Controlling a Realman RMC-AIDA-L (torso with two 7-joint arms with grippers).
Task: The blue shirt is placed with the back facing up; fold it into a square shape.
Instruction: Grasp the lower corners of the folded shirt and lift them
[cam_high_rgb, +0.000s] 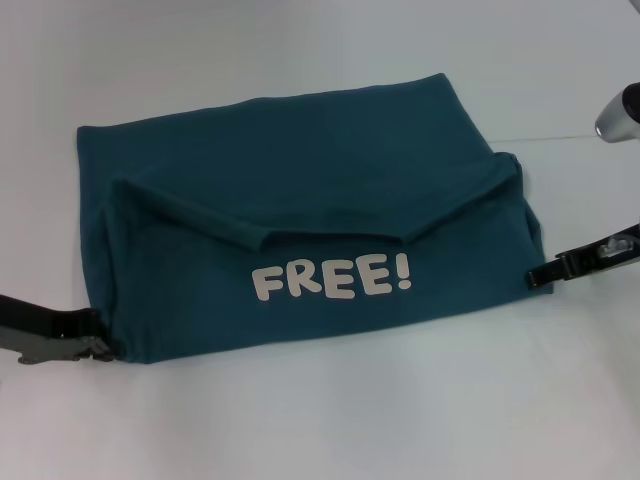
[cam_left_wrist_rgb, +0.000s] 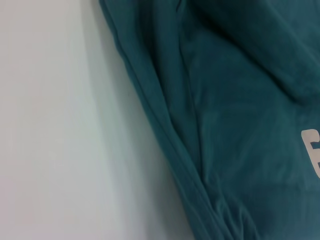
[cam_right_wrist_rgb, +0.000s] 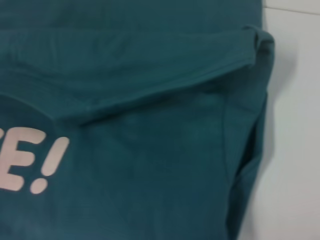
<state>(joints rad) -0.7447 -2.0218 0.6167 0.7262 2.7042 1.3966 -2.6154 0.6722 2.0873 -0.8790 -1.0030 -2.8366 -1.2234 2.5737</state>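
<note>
Lying folded between both pincers, blue shirt (cam_high_rgb: 300, 230) on white table (cam_high_rgb: 320, 420).
Touching its near corners: left gripper (cam_high_rgb: 92, 338), apparently clenching the fabric edge, and right gripper (cam_high_rgb: 545, 272), its grip unclear; "FREE!" lettering (cam_high_rgb: 332, 277) facing up.

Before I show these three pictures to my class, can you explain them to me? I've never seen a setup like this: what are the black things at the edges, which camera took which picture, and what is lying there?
This is a two-armed robot folding laundry. The wide picture comes from a camera on its head, looking down at a white table. On the table lies the blue shirt, already partly folded, with cream "FREE!" lettering facing up. The black things are its hands: the left gripper at the shirt's near left corner and the right gripper at its right edge. The left one is pinching the cloth; whether the right one is too is unclear. The other two pictures come from cameras on each wrist, showing close-ups of the shirt's left edge and right edge.
</note>
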